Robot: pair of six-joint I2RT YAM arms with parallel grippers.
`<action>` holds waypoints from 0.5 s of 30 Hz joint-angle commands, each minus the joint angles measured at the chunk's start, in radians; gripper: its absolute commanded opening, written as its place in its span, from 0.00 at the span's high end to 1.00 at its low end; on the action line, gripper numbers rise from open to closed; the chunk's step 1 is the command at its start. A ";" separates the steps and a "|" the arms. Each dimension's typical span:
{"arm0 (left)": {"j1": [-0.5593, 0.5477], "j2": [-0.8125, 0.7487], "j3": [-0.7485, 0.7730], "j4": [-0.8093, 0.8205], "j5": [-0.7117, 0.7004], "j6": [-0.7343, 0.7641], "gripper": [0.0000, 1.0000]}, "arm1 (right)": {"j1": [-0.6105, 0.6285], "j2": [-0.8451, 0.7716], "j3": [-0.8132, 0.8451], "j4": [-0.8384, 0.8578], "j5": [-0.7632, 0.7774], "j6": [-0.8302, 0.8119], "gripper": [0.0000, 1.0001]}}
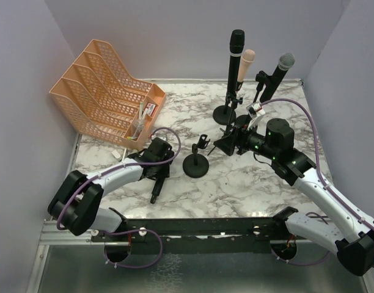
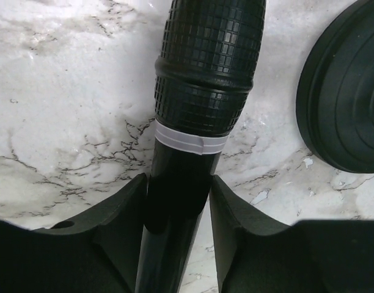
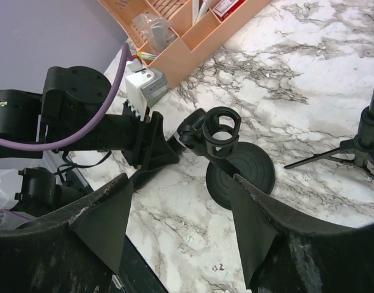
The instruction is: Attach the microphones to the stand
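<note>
Well, my left hand (image 2: 178, 189) pinched the black microphone (image 2: 202, 73) by its handle, below the ribbed head, which looked light, stiff and slick. It lay on the worktop (image 2: 65, 91), near-left of the stand (image 1: 195, 160). My right hand (image 3: 179, 183) gaped, empty.

In the left wrist view the black microphone (image 2: 202, 73) runs off the top and bottom edges, so neither end shows, and the stand base (image 2: 346, 91) is cut by the right edge. Whether the fingers (image 2: 123, 210) flanking its handle actually press it cannot be told. From above, the left gripper (image 1: 156, 177) hides most of that microphone, and the orange organizer (image 1: 83, 104) holds bits too small to name.
</note>
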State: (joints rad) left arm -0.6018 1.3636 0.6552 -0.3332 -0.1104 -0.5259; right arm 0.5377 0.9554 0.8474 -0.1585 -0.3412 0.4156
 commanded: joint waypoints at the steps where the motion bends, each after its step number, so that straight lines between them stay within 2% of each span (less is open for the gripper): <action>1: -0.008 0.042 0.026 -0.001 0.023 0.056 0.65 | 0.008 -0.006 -0.014 -0.005 0.026 0.002 0.32; 6: -0.009 0.042 0.064 -0.013 0.003 0.095 0.98 | 0.007 -0.007 -0.014 -0.013 0.027 0.003 0.32; 15: -0.010 -0.165 0.188 -0.018 0.037 0.186 1.00 | 0.007 0.013 -0.024 0.017 -0.011 0.059 0.31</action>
State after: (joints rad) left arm -0.6048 1.3254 0.7570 -0.3634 -0.1009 -0.4168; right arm 0.5377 0.9554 0.8360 -0.1589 -0.3340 0.4332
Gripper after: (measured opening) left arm 0.342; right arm 0.686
